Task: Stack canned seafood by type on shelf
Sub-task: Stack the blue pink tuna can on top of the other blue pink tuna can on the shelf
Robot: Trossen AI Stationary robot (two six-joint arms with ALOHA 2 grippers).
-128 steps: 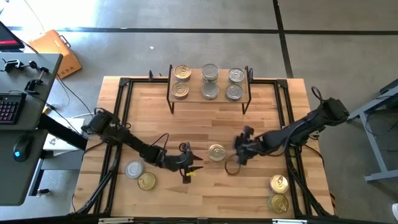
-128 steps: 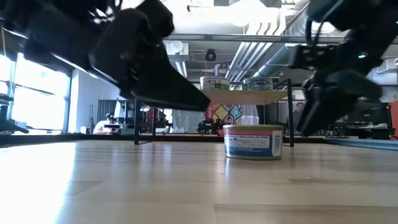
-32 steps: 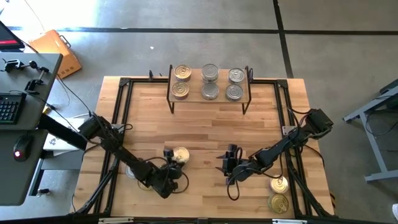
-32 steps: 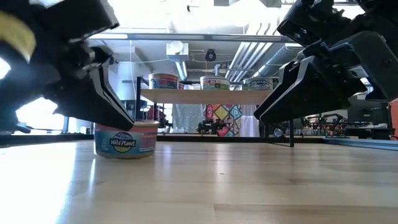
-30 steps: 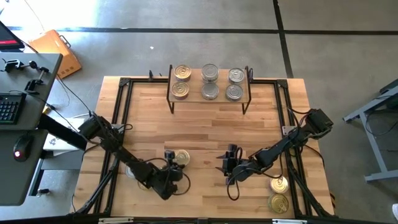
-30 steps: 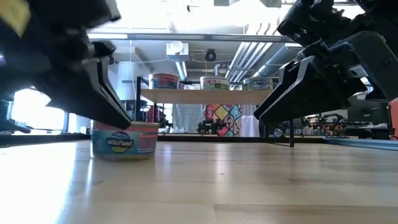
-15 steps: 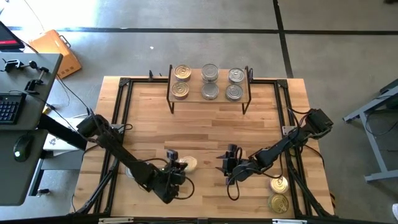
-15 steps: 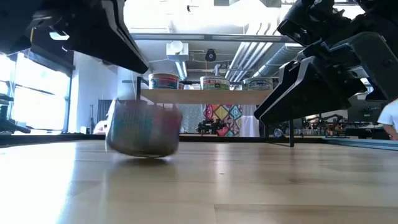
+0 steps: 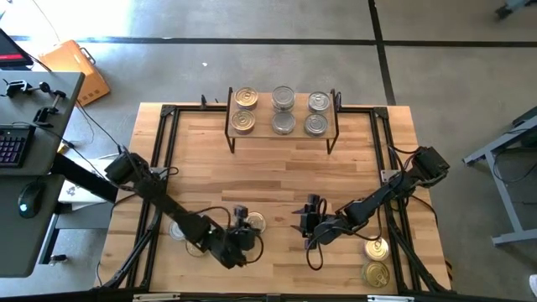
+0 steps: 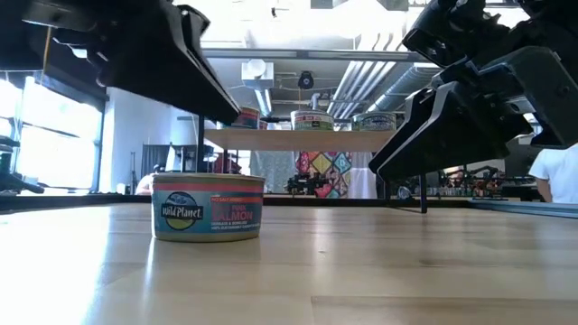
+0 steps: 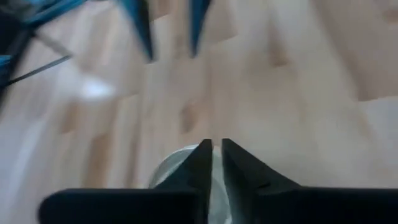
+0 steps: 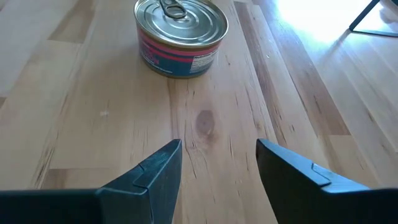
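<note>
Salmon tin [image 9: 255, 221] stands upright just beside the left gripper [image 9: 241, 220], whose fingers are nearly closed and empty; right gripper [image 9: 309, 218] waits open, farther away.

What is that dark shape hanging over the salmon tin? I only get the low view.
Observer: From above, it is the left gripper, close beside the salmon tin near the table's middle.
Operator: And the dark thing on the right?
Observer: The right gripper, fingers open. Its wrist camera shows a pull-tab tin on the table ahead.
Operator: How many tins are on the shelf?
Observer: From above, six lids show on the shelf, in two rows of three.
</note>
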